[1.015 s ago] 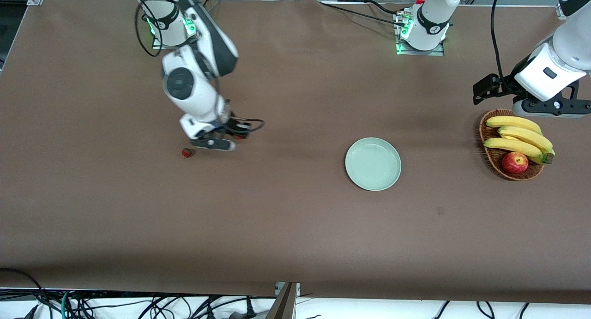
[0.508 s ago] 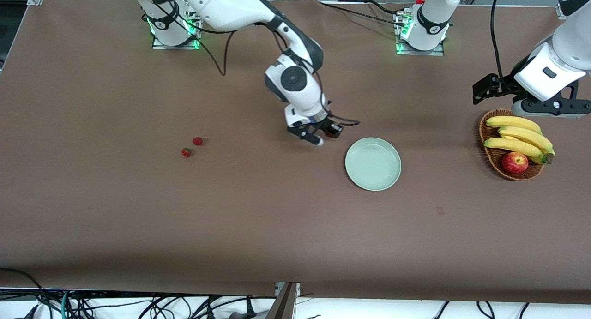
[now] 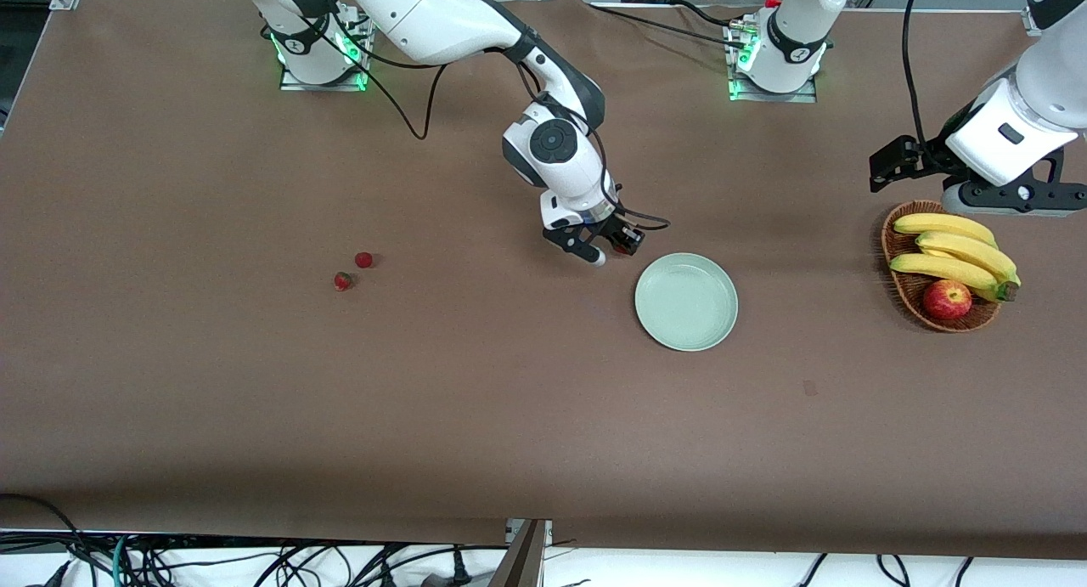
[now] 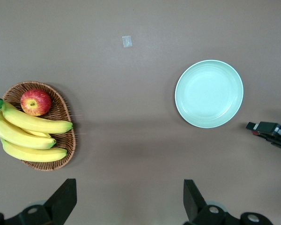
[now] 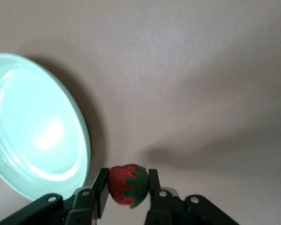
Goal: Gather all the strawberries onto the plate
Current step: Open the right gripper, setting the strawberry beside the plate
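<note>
1. Your right gripper (image 3: pixel 613 249) has its jaws clamped on a strawberry (image 5: pixel 126 184), hanging over bare bench just beside the plate (image 3: pixel 686 301), toward the right arm's end.
2. Two strawberries (image 3: pixel 353 270) sit on the bench, well apart from the plate.
3. The left gripper (image 4: pixel 126 206) waits over the basket (image 3: pixel 905 290) end, jaws wide apart.

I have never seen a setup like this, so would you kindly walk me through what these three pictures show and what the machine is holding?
These are two robot arms bolted along one edge of a brown table. The wide picture comes from a high camera facing them; the other two come from small cameras on each arm's wrist.

The right gripper hangs over the table just beside the plate, a pale green dish with nothing in it. Its jaws are shut on a strawberry, seen best in the right wrist view.

Two more strawberries lie on the table toward the right arm's end.

The left gripper waits, jaws open, over a woven basket that holds bananas and an apple.
</note>
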You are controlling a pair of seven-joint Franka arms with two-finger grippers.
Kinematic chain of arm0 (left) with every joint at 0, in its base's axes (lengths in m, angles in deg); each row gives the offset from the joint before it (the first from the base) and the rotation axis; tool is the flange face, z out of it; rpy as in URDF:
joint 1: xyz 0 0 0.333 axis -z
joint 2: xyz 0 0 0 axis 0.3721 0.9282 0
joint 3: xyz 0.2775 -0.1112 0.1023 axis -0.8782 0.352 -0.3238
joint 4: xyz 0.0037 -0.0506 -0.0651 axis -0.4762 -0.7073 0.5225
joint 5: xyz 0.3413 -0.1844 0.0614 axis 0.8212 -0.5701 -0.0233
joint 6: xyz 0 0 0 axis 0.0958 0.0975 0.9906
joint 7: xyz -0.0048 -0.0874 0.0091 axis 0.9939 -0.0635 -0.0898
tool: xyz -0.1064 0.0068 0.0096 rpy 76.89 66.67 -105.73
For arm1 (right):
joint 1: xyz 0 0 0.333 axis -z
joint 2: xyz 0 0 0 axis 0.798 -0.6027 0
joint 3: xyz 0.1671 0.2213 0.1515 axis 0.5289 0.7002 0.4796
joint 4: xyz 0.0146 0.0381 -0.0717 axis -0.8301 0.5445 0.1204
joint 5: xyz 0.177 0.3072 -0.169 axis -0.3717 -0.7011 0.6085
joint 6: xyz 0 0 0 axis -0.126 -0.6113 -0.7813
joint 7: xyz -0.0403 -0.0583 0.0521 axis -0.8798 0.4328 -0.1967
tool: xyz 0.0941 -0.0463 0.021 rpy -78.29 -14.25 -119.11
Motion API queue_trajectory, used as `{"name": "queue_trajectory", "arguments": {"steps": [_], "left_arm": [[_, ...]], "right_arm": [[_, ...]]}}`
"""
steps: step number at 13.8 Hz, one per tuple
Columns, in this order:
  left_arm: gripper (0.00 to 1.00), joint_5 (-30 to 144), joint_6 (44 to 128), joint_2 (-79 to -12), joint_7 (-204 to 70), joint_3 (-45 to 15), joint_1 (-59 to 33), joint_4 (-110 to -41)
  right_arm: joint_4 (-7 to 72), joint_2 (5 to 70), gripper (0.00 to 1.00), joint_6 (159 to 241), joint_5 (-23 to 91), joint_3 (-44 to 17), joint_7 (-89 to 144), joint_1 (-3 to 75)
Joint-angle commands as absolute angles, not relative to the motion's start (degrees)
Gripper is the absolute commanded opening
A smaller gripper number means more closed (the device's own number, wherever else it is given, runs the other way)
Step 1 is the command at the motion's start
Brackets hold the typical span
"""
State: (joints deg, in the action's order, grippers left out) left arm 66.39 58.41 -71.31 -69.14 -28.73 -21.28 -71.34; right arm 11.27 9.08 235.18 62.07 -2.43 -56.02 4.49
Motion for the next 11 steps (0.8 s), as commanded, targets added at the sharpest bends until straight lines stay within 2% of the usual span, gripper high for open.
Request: {"name": "queue_trajectory", "arguments": {"steps": [1,4,5,6,7,11], "left_arm": [[1.0,66.1,57.0,-70.7,-69.5,-28.7,-21.2,-69.5],[1.0,65.8,57.2,-70.6,-69.4,-28.7,-21.2,-69.5],[1.0,65.7,57.1,-70.6,-69.6,-28.7,-21.2,-69.6],[1.0,65.5,57.1,-70.6,-69.6,-28.7,-21.2,-69.6],[1.0,64.5,57.1,-70.5,-69.5,-28.8,-21.2,-69.5],[1.0,63.7,57.0,-70.4,-70.0,-28.8,-21.7,-69.6]], "right_arm": [[10.3,9.3,0.13,231.7,65.3,-4.0,-52.9,5.6],[10.5,9.1,0.14,230.5,65.7,-4.5,-49.7,6.7],[10.5,9.2,0.37,230.5,65.7,-4.5,-49.6,6.8],[10.5,9.6,0.84,229.2,65.6,-4.8,-49.6,7.2],[10.4,10.6,0.97,225.5,65.8,-5.2,-49.1,8.0],[10.4,17.6,0.99,209.3,65.5,-8.0,-37.3,12.4]]}}
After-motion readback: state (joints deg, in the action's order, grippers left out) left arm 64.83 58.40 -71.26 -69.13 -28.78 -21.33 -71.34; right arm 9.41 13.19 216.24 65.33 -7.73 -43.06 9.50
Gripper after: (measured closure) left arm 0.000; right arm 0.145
